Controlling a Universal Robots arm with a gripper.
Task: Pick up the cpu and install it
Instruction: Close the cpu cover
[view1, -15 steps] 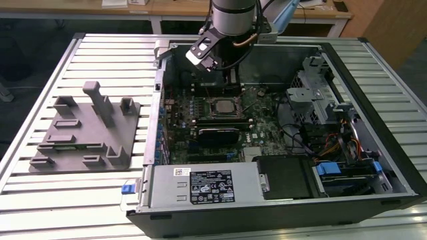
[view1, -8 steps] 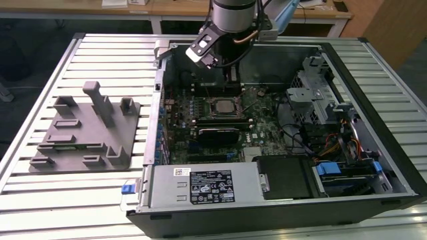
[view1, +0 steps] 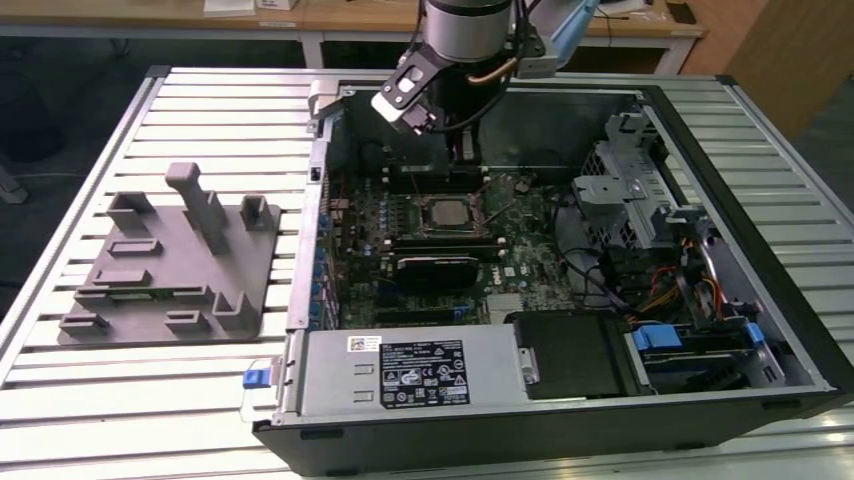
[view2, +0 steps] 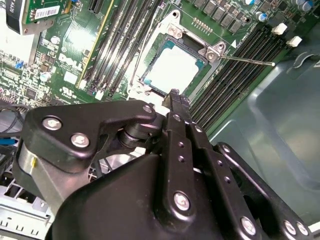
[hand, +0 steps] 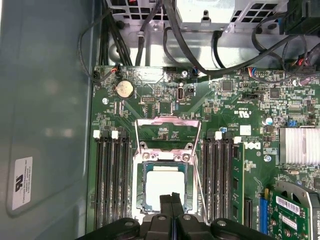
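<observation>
The cpu (hand: 163, 184) lies flat in the motherboard socket (hand: 141, 165), its silvery top plate facing up; it shows in both wrist views (view2: 172, 70) and in the exterior view (view1: 441, 212). The socket's metal load frame (hand: 167, 122) stands flipped open, and its thin lever (view2: 245, 60) sticks out to the side. My gripper (hand: 171, 198) hangs just above the chip's near edge, fingers pressed together with nothing between them (view2: 173, 95). In the exterior view the gripper (view1: 462, 150) reaches down into the open computer case (view1: 314, 200).
Memory slots (hand: 110, 175) flank the socket on both sides. A card (hand: 292, 210) and a heatsink (hand: 300, 145) sit nearby, with cables (hand: 200, 55) above the board. A grey fixture block (view1: 174, 260) stands on the slatted table at the exterior view's left. The power supply (view1: 400, 370) fills the case front.
</observation>
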